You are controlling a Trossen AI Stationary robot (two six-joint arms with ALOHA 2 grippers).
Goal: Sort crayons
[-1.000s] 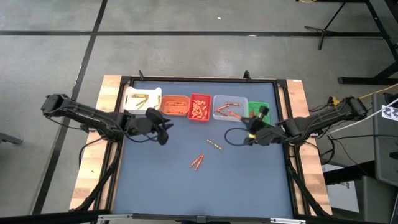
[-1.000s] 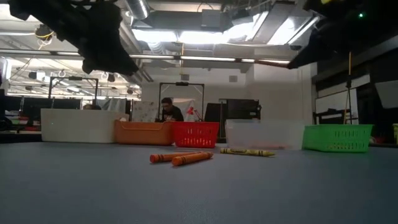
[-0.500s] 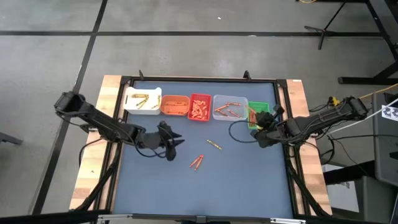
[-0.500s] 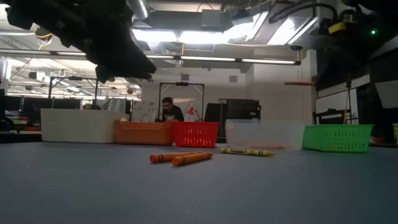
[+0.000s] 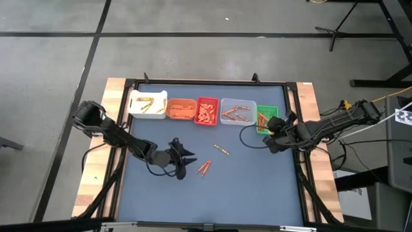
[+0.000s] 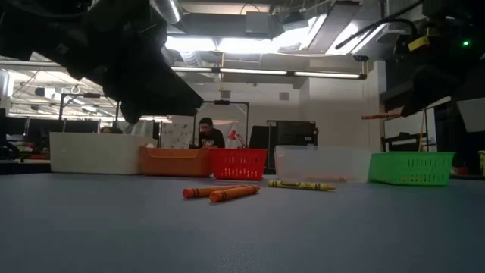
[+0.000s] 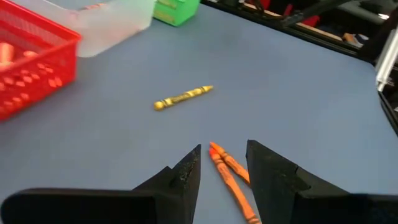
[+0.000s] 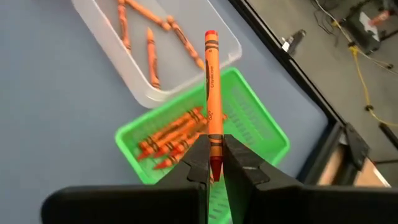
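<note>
We see a blue bench with a dark frame and wooden side strips, standing on a grey floor; behind its far edge the low view shows a lit workshop where a person sits. Along the far edge five small bins stand in a row: the white bin, the orange bin, the red bin, the clear bin and the green bin closest to the right edge. The near half of the bench is bare and gives wide room for moving. Near the middle lie two orange crayons side by side, touching each other, and a little beyond them, apart, one yellow crayon with a dark printed wrapper. The left gripper hangs low over the bench, its fingers released and spread, and the tips of the two orange crayons lie just between and in front of them, not touched. The right gripper is above the green bin at the right edge, fingers clenched on the lower end of one orange crayon, which sticks out straight beyond them. More orange crayons lie in the green and the clear bin.
</note>
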